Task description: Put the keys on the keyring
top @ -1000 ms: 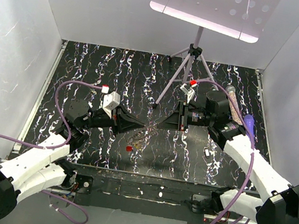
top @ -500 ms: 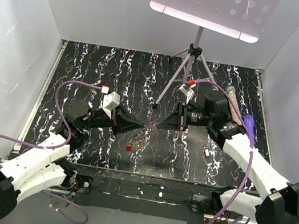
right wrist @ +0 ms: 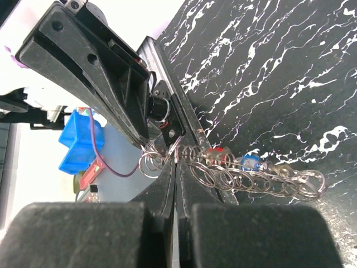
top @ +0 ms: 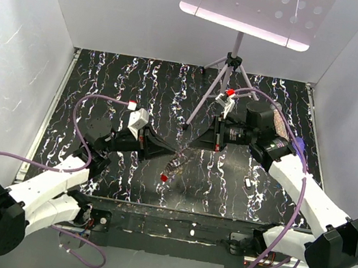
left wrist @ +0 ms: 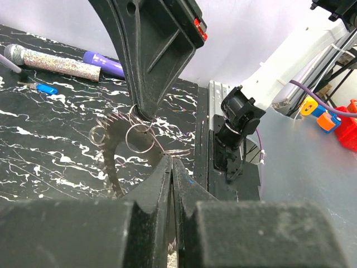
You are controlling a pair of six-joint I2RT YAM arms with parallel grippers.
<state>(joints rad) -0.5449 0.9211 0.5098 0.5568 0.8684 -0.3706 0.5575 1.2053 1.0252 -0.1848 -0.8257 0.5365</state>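
Note:
The keyring (right wrist: 251,178) is a stretched coil of thin wire loops held up between both grippers. Keys with a red head (right wrist: 219,156) and a blue head (right wrist: 249,163) sit along it. My right gripper (right wrist: 177,159) is shut on a loop near the coil's left end. My left gripper (left wrist: 171,159) is shut on the wire too, and its tip (right wrist: 146,142) nearly touches the right one. From above, the two grippers (top: 174,154) (top: 187,146) meet tip to tip, with the keyring (top: 169,167) and a red piece (top: 165,175) dangling below. Another blue key (left wrist: 44,88) lies on the mat.
A glittery microphone (left wrist: 53,61) and a purple object (left wrist: 106,62) lie at the mat's right side, behind the right arm. A tripod stand (top: 224,79) with a perforated panel (top: 257,5) stands at the back centre. A small white item (top: 248,182) lies near the right arm.
My right gripper has shut on the keyring. Both grippers have shifted slightly, the right one farther back, and the keyring still hangs between their tips.

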